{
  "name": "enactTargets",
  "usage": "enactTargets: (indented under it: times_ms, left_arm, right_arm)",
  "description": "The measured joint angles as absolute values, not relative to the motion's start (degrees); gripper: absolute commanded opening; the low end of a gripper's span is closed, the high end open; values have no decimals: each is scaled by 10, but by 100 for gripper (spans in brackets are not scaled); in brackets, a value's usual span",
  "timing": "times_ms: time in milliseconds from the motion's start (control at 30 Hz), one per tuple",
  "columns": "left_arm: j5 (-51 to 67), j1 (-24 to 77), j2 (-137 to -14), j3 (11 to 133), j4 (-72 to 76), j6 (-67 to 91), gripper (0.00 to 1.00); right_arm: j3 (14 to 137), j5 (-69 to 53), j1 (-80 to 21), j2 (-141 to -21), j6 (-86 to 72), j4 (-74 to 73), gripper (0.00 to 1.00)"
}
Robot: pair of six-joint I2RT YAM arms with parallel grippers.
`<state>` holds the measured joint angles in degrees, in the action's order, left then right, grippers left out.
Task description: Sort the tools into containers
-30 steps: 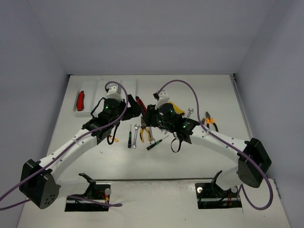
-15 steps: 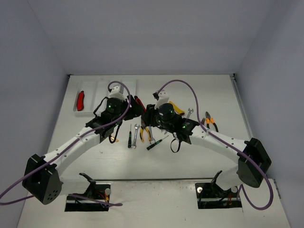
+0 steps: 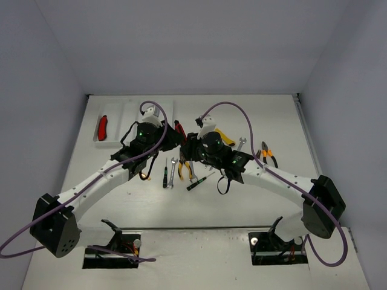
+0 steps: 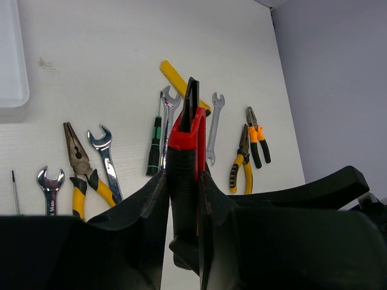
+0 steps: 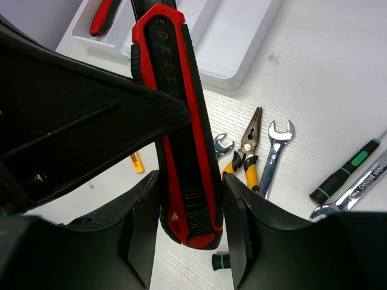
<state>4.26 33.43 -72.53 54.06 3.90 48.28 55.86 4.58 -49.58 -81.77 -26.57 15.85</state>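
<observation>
A red and black utility knife [image 3: 179, 129] hangs above the table between both arms. My right gripper [image 5: 190, 205] is shut on its butt end [image 5: 181, 121]. My left gripper [image 4: 184, 181] is shut on the same knife [image 4: 186, 145] from the other side, blade end pointing away. The white tray [image 3: 130, 115] lies at the back left, with another red knife [image 3: 103, 127] in its leftmost compartment. Loose tools lie below the grippers: yellow-handled pliers [image 3: 184, 170], a wrench [image 3: 172, 171], and a green and black screwdriver [image 3: 165, 173].
Right of the grippers lie a yellow knife [image 3: 225, 138], a wrench [image 3: 240, 144] and orange-handled pliers [image 3: 266, 154]. A second screwdriver [image 3: 199, 181] lies near the pliers. The left wrist view shows several more wrenches, such as one [image 4: 106, 158], and the tray corner [image 4: 12, 60].
My left arm has moved right towards the right gripper and its jaws have closed onto the red knife. The right arm has stayed still with the knife.
</observation>
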Motion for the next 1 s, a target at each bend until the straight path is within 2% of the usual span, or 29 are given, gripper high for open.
enactTargets:
  times_ms: [67, 100, 167, 233, 300, 433, 700, 1000]
  left_arm:
    - [43, 334, -725, 541, 39, 484, 0]
    - [43, 334, -725, 541, 40, 484, 0]
    - [40, 334, -724, 541, 39, 483, 0]
    - [36, 334, -724, 541, 38, 478, 0]
    - [24, 332, -723, 541, 28, 467, 0]
    - [-5, 314, -723, 557, -29, 423, 0]
    - [-77, 196, -749, 691, -171, 270, 0]
    - [-201, 69, -945, 891, -258, 89, 0]
  right_arm:
    - [559, 46, -496, -817, -266, 160, 26]
    - [559, 46, -496, -817, -266, 161, 32]
    - [558, 46, -496, -817, -265, 161, 53]
    - [558, 46, -496, -817, -262, 162, 66]
    - [557, 46, -496, -814, -259, 164, 72]
    - [548, 51, -496, -790, -247, 159, 78]
    - [519, 93, -496, -692, -209, 104, 80]
    - [441, 140, -496, -569, -191, 32, 81]
